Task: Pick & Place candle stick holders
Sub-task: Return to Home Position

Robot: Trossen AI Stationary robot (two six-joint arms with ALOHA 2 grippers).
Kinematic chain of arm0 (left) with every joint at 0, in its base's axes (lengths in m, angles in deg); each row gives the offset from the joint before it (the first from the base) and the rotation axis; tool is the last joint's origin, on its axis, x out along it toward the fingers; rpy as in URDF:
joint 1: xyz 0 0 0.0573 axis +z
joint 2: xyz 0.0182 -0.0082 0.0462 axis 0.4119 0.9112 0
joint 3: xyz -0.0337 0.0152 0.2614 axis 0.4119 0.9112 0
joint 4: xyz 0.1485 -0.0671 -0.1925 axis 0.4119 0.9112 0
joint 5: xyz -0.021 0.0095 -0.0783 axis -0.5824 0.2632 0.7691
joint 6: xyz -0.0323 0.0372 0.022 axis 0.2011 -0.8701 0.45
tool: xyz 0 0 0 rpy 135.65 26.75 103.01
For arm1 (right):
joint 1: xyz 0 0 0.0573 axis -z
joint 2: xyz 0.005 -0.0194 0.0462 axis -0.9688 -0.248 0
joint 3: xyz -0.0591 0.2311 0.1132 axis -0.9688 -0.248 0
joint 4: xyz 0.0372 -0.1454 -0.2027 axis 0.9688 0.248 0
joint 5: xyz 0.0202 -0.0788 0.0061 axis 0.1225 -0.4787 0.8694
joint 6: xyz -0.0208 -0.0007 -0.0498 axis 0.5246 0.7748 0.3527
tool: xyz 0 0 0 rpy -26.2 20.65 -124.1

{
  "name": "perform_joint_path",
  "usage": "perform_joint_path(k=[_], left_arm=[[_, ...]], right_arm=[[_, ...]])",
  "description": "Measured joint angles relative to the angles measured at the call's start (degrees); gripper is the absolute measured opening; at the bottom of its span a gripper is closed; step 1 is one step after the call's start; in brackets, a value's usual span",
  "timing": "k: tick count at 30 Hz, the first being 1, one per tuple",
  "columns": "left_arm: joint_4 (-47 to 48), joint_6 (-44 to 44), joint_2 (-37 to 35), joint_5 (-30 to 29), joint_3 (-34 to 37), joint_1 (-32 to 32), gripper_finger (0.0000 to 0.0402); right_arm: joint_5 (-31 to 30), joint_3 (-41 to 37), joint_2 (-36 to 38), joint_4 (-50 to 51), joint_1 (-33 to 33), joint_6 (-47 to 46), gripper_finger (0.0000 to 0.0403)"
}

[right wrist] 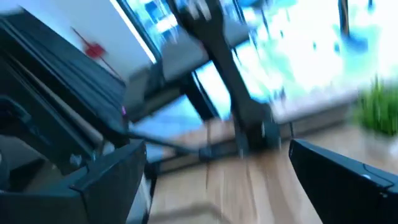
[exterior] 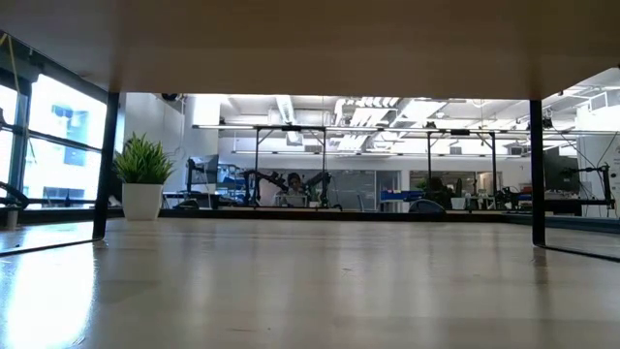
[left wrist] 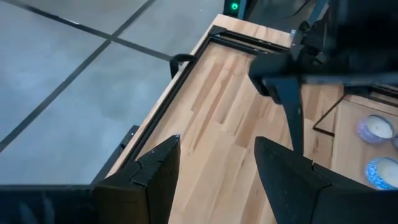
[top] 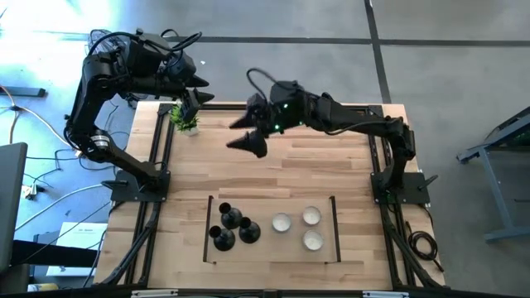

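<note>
Three black candlestick holders (top: 232,227) stand close together on their round bases at the left end of a black-framed area near the table's near edge. No gripper touches them. My left gripper (top: 201,89) is open and empty above the table's far left corner, beside the potted plant; its fingers show apart in the left wrist view (left wrist: 214,168). My right gripper (top: 238,134) is open and empty, held above the far middle of the table, well away from the holders; it shows open in the right wrist view (right wrist: 217,155). The low view shows neither gripper.
A small green potted plant (top: 184,120) stands at the far left corner and also shows in the low view (exterior: 142,179). Three white candles (top: 301,227) sit at the right end of the black-framed area (top: 334,217). Black rails run along the table's left and right sides.
</note>
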Motion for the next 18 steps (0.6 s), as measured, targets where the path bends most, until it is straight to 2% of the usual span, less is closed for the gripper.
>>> perform_joint_path(k=[4, 8, 14, 18], left_arm=[[-0.6, 1.0, 0.0, 0.1, 0.0, 0.0, 0.0205], [-0.5, 1.3, 0.0, 0.1, 0.0, 0.0, 0.0205], [-0.5, 6.9, 0.4, 0.2, 0.0, 0.0, 0.0205], [-0.6, 9.0, 1.5, 3.0, 0.0, 0.0, 0.0205]], right_arm=[[0.2, 0.0, 0.0, -9.8, 1.6, 0.6, 0.0386], [0.2, 0.0, 0.0, -17.2, 3.3, -0.3, 0.0358], [1.3, 0.0, 0.0, -21.5, 6.5, -1.1, 0.0263], [6.1, 0.0, -0.1, -23.7, 8.2, -1.1, 0.0182]])
